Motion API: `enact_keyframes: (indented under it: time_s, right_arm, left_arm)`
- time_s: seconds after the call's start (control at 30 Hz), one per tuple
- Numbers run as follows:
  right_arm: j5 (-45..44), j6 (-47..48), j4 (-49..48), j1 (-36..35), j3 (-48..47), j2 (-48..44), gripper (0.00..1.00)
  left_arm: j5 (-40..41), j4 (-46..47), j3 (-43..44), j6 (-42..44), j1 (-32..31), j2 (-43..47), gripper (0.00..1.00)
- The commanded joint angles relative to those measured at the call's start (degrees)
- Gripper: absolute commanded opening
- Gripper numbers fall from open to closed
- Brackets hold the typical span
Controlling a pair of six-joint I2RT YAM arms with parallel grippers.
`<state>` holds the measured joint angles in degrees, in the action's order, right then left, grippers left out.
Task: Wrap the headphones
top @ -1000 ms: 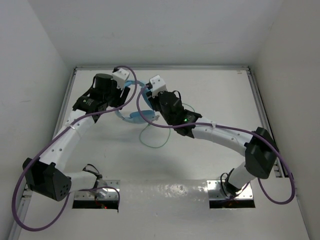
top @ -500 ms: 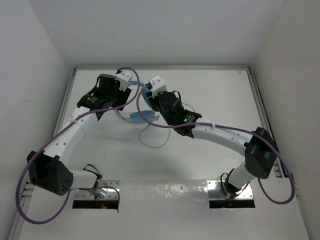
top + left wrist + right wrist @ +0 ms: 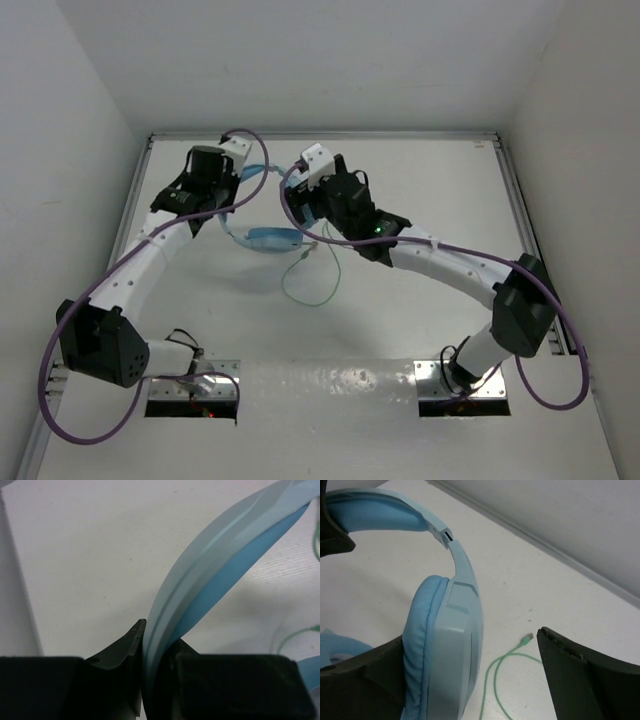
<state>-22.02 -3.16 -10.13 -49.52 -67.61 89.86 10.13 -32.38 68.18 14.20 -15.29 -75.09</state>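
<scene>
Left wrist view first: the left pincer (image 3: 150, 652) is squeezed tight on the headband (image 3: 225, 555) of the headphones (image 3: 272, 239). The blue band comes out from between its jaws and bends up and away to the right, above the white table (image 3: 75, 555).

Now the right pincer (image 3: 470, 637). Its jaws stand wide apart and grip nothing. One ear cup (image 3: 445, 650) sits between them, right up against the jaw on the left side of that view. There is a clear gap to the other jaw.

From above, the headphones lie between the two pincers, long way running left to right. The left arm has one end and the right arm is at the other.

The thin green cord (image 3: 495, 680) lies loose on the table, just beside the ear cup, on the side near the arm bases. Its plug (image 3: 527, 638) points at the open right jaw. The right pincer is nearer to it and is free, so I think that arm should pick up the cord and wind it while the left one holds on.
</scene>
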Motion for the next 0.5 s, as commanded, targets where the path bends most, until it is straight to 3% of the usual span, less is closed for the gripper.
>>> enact_keyframes:
  time_s: [0.0,0.13,0.3,0.4,0.47]
  right_arm:
    - [12.9,-0.6,-2.9,5.1,-2.5,-5.9,0.99]
    - [26.1,0.6,-3.1,11.4,3.3,-15.3,0.99]
    - [35.6,12.6,-4.7,11.6,15.6,-24.5,0.99]
    - [37.9,19.6,-6.0,11.7,24.0,-25.0,0.98]
    - [37.1,23.0,-5.2,11.7,27.0,-21.9,0.93]
  left_arm:
    - [-9.2,-1.2,3.1,0.0,5.6,2.1,0.00]
    - [-14.5,-2.3,5.9,-0.9,13.4,0.8,0.00]
    - [-22.5,-3.7,12.0,-6.0,21.2,0.7,0.00]
    - [-25.9,-4.7,17.1,-9.8,22.3,1.3,0.00]
    - [-26.3,-5.1,20.1,-12.6,22.3,1.6,0.00]
